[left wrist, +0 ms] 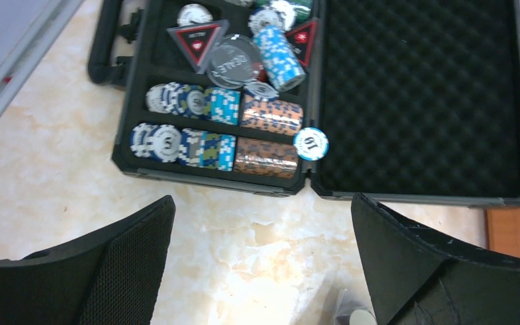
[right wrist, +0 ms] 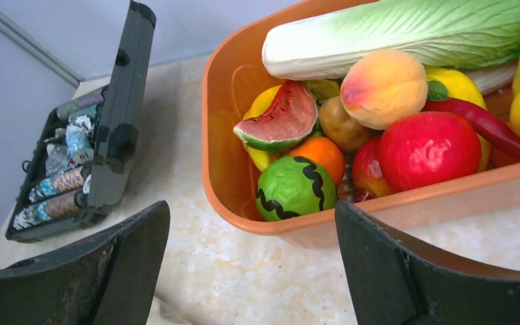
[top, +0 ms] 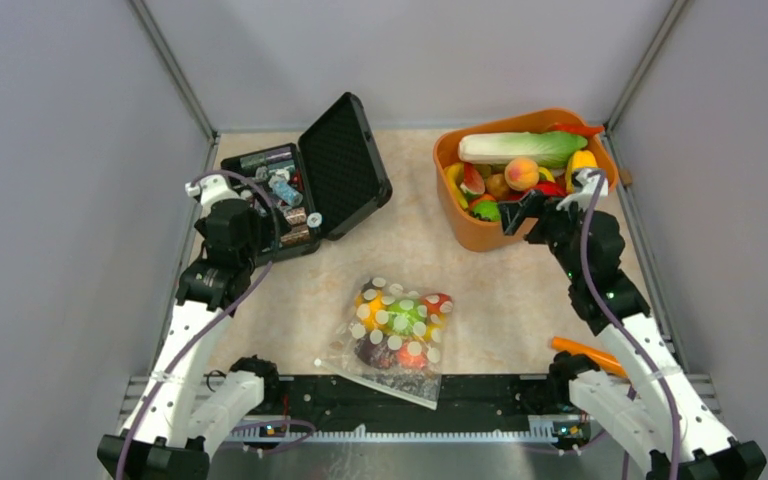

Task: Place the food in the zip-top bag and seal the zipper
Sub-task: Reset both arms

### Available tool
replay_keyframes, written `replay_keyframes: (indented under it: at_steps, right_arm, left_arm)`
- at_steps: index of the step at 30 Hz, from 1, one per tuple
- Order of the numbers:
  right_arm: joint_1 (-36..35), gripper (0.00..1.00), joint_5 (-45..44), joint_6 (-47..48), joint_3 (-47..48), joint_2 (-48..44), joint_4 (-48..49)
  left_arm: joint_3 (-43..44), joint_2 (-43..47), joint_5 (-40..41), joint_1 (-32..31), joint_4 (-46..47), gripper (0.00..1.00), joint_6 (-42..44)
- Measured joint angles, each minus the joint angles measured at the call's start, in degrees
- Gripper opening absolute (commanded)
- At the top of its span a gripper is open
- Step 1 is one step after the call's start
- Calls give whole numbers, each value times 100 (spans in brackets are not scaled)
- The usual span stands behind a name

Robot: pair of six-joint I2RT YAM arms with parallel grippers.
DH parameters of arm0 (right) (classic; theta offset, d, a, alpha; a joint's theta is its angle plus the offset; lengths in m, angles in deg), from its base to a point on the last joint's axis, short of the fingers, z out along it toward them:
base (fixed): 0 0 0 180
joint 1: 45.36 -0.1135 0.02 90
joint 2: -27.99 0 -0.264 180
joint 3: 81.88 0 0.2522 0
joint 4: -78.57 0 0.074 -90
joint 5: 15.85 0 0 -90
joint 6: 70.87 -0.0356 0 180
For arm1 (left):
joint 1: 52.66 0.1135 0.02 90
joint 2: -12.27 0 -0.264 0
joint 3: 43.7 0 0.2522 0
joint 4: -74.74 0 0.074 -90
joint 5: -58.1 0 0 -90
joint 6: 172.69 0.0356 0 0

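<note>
The bag (top: 407, 384), with food (top: 398, 322) inside, lies at lower centre of the top view, and more food fills the tub (top: 465, 238) at upper right. The right gripper (right wrist: 250, 206) hangs just before the tub's near rim, jaws wide and empty. The left gripper (left wrist: 261, 203), also wide and empty, hangs near the open case (left wrist: 420, 101) at upper left.

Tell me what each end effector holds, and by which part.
Nothing. Left end effector, by the case, and right end effector, by the tub, are both open, empty.
</note>
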Motion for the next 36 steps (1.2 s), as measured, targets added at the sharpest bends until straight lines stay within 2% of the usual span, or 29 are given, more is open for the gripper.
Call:
replay_keyframes:
  at_steps: [4,8,15,36]
  right_arm:
    - [2,91,-236,-251,-245,-468,214]
    - [2,92,-374,-291,-293,-538,315]
    - [2,94,-354,-284,-293,-306,269]
    - [2,94,-50,-68,-487,-481,533]
  left_arm:
    - [7,2,450,0,-210,99,-234]
    - [7,52,645,0,-216,99,-319]
    - [7,164,654,0,-208,99,-321]
    - [7,164,446,0,-201,99,-162]
